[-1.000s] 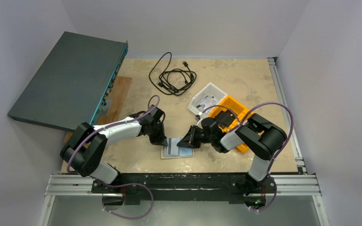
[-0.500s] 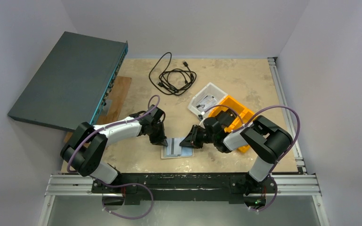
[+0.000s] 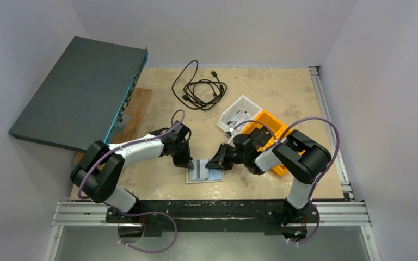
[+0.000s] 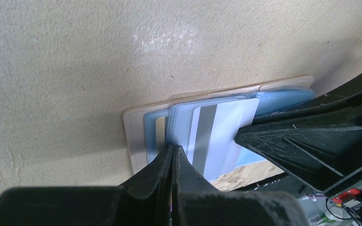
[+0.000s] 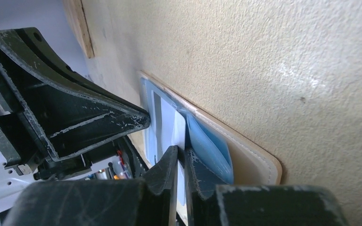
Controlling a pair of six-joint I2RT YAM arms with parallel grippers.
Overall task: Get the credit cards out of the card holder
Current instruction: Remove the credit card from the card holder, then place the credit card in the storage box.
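While left pincer [image 4: 174,154] pins card holder [image 4: 133,136], right pincer [image 5: 181,157] pinches card [image 4: 222,126]

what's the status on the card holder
Left hand shut, pressed on card holder, open flat. Right hand shut on white card, not yet out. Nothing in the way.

Overhead was evenly lit, diffuse, with soft shadows. Wrist views had glare patches on the bench [image 4: 165,35]; the left end effector [image 4: 173,150] was blurred up close.
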